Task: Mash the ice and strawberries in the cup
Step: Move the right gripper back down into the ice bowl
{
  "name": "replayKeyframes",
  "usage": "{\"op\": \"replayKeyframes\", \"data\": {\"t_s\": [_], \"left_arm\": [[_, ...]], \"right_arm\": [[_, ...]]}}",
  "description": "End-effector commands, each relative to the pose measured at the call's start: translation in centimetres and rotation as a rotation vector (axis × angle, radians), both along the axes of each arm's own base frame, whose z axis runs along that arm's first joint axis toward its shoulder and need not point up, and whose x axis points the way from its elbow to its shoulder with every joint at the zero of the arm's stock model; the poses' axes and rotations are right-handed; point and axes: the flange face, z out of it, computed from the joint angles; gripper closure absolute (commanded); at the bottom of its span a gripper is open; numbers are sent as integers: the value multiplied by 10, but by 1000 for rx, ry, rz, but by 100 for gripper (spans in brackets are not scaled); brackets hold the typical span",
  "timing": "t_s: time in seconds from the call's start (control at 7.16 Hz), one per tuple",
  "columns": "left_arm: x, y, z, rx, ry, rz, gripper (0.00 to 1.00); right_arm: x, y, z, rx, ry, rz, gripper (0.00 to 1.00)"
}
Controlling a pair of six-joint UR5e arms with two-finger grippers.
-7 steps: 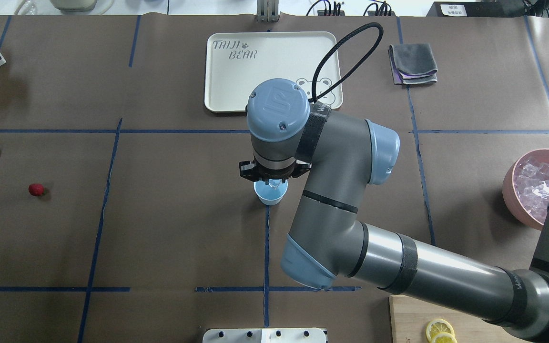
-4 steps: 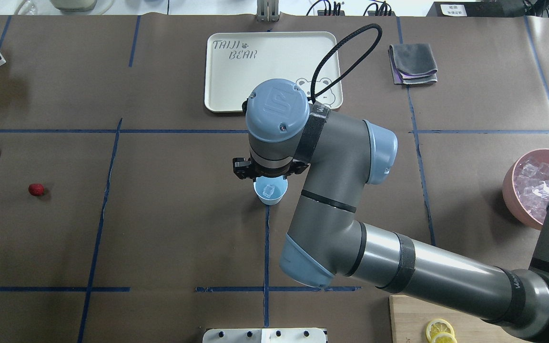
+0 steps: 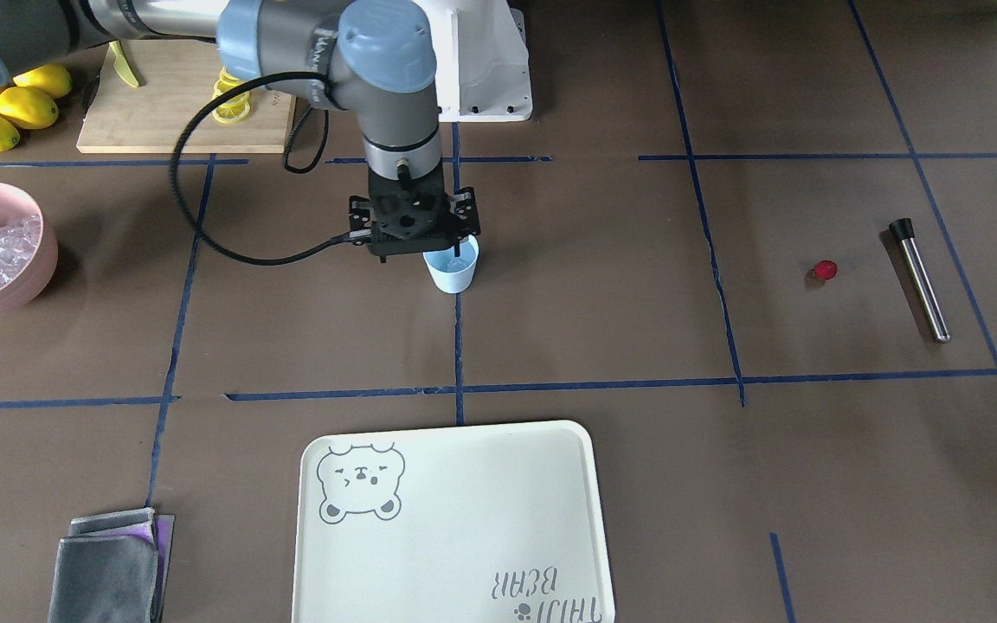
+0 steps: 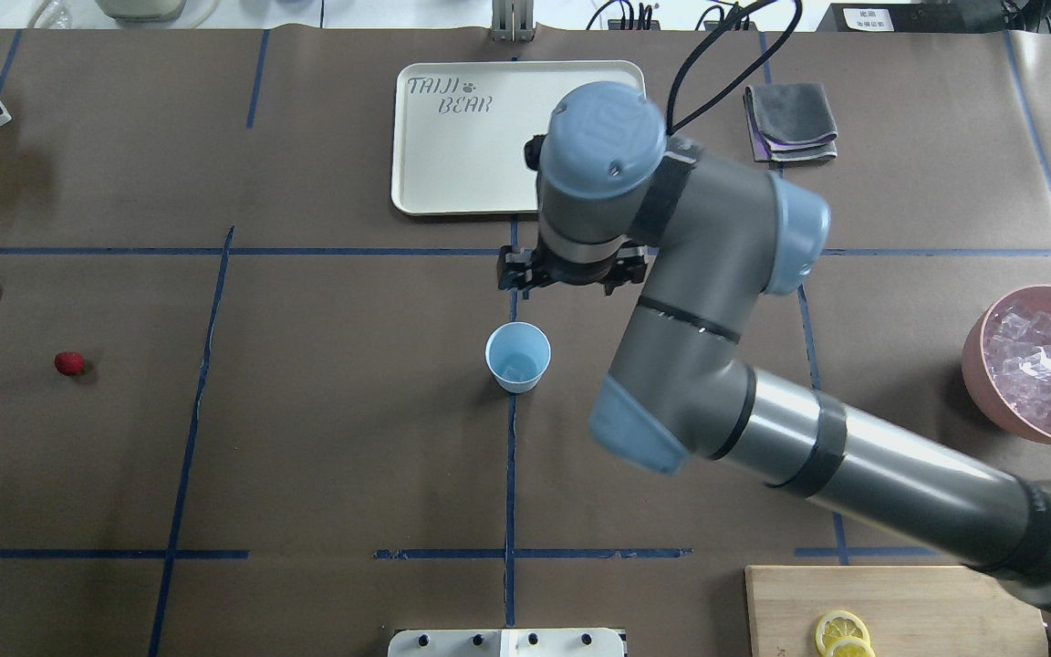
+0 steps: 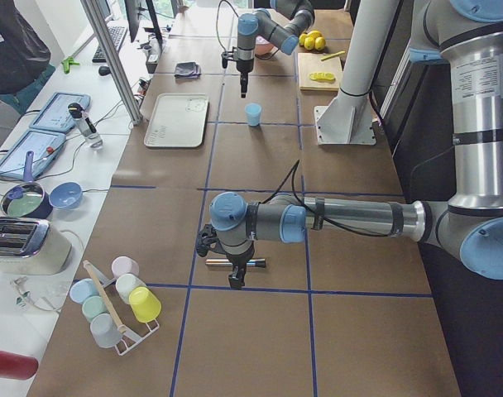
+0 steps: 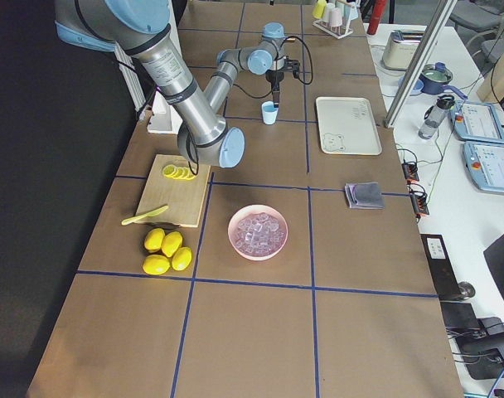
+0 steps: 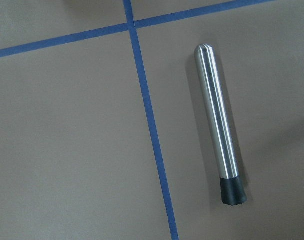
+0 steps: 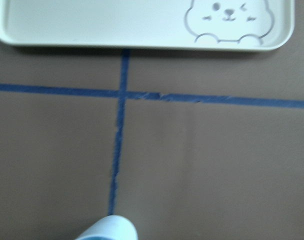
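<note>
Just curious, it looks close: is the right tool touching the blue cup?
Apart. The overhead view shows bare table between the right tool and the cup.

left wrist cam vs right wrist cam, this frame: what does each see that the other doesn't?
Only the left wrist view: a metal rod with a black end, lying flat on the table to the right of a tape line.
Only the right wrist view: the tray along the top edge, with its bear drawing, and the rim of the cup poking in at the bottom edge.
Both: the brown table cover with crossing blue tape lines.
</note>
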Motion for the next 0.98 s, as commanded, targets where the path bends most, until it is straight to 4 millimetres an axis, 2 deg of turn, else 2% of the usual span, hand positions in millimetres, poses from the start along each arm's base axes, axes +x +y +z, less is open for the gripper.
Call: {"op": "replayKeyframes", "data": {"t_s": [0.0,0.14,0.42,0.7,0.84], "left_arm": [[-1,1,1,-2,0,-2,0],[0,1,1,-2,0,0,0],[0,1,1,-2,0,0,0],[0,1,1,-2,0,0,0],[0,1,1,-2,0,0,0]], "right_arm": [[111,-33,71,56,2,-91,1],[165,-32,108,146,38,-148,1],[256,-37,193,192,43,-282,1],[332,-24,266,250,47,-356,2],[359,-6,301,268,25,-377,3]]}}
